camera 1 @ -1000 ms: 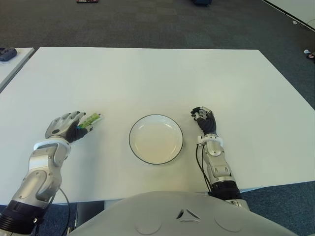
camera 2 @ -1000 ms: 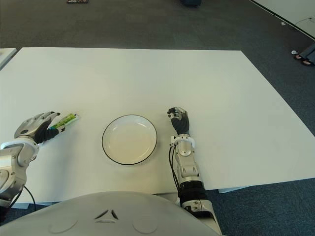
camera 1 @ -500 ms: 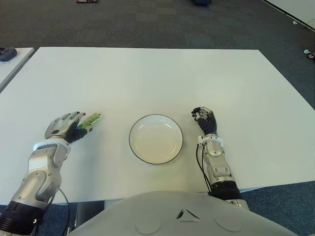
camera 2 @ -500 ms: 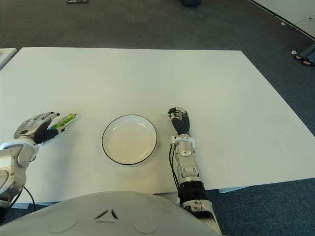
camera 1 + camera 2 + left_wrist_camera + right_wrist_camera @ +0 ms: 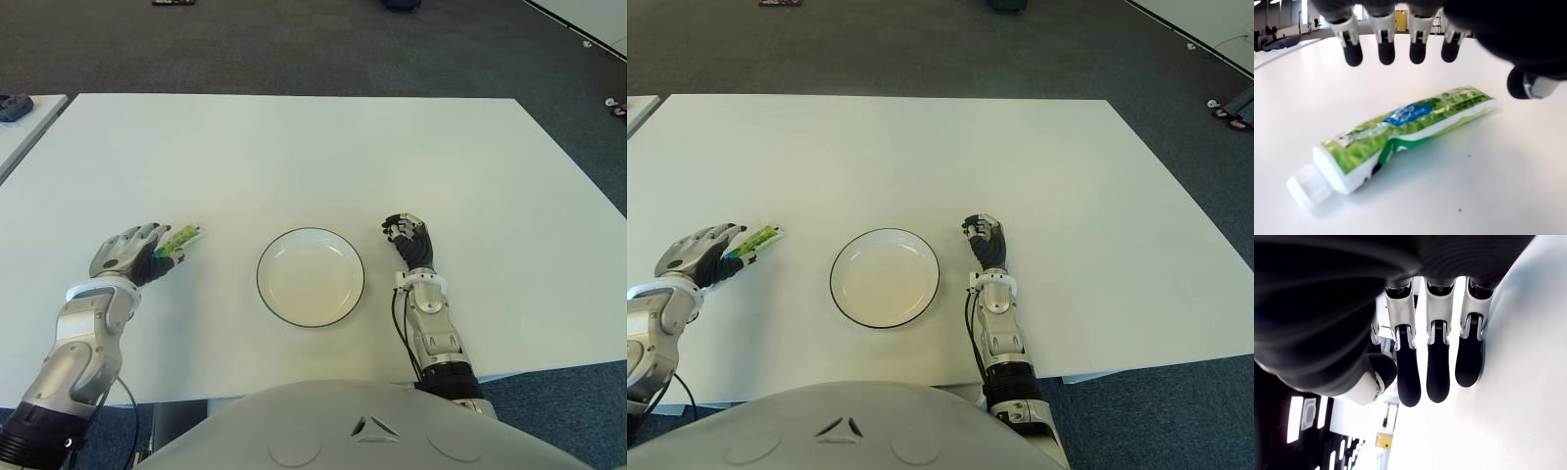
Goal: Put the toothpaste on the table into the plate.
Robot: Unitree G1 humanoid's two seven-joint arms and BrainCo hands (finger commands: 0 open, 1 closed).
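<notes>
Toothpaste point(image 5: 1400, 142): green-and-white tube lying flat on the white desk point(image 5: 313, 157), left of the plate point(image 5: 311, 277) and apart from it; cap end nearest the wrist camera, crimped end pointing far-right toward the plate's side; not yet lifted.

Left hand point(image 5: 129, 255): poised over the tube's near-left end; fingers point(image 5: 1385, 49) spread above the tube, thumb out to one side, clamped on nothing; whether any fingertip touches the tube cannot be told from the eye views, though the wrist view suggests a gap.

Right hand point(image 5: 409, 240): idle, just right of the plate; fingers point(image 5: 1437, 367) curled, holding nothing.

Plate: white, dark-rimmed, empty, at the desk's near centre.

Risks, as judged: flat, slick tube may skid across the desk or roll away if the fingers close off-centre; a pinch near the cap could let the long tail droop and catch the plate's rim on transfer.

Obstructions: nothing lies between tube and plate; dark carpet point(image 5: 294, 49) beyond the desk's far edge.
</notes>
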